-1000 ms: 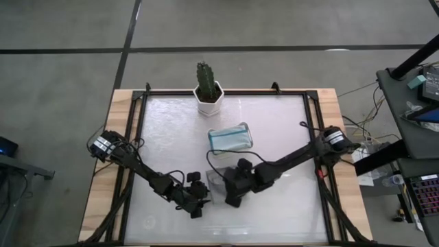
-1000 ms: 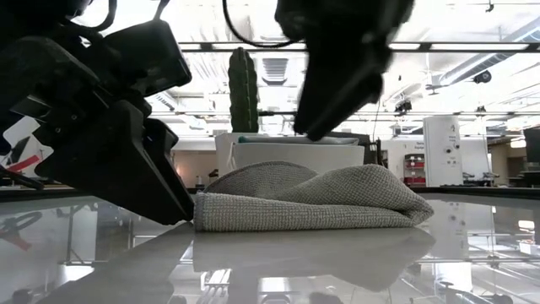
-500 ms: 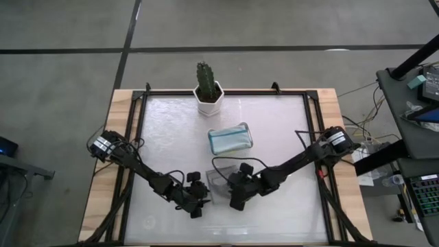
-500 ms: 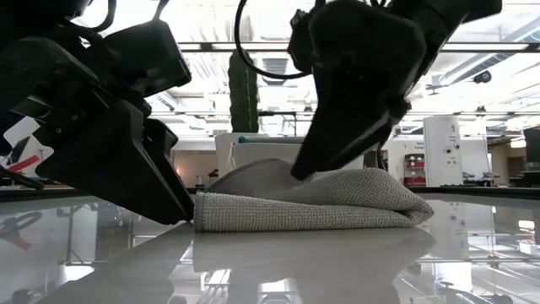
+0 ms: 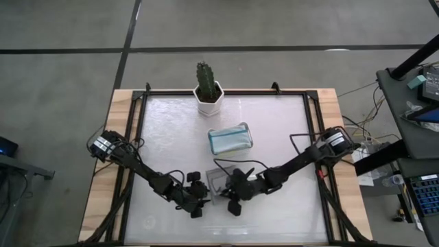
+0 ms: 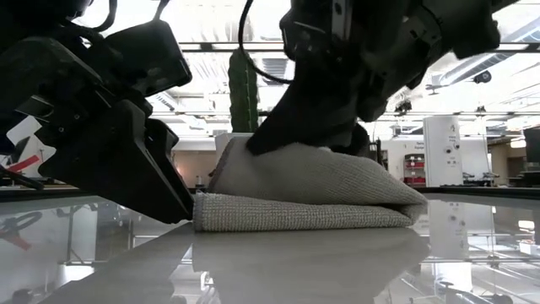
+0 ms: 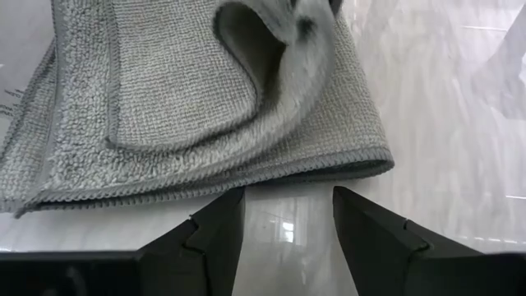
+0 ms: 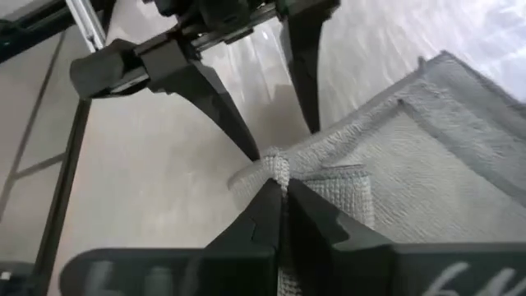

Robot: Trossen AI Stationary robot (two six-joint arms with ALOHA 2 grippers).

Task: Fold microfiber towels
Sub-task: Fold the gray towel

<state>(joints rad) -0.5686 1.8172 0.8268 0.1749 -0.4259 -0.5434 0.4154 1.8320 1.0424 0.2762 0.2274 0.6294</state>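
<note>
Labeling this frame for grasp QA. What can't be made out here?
- High view: most of the grey towel sits under the right gripper; its fold shape is unreadable.
- Low view: the right gripper's pinch point is behind its own body.
- Left wrist view: towel cut off by the frame edges.
- High view: contents of the tray too small to tell.

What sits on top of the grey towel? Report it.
The right tool is down on the grey towel, shut on a pinched ridge of its top layer. Nothing else lies on it. The left tool waits open beside its edge. What lies between the folded layers is covered.
</note>
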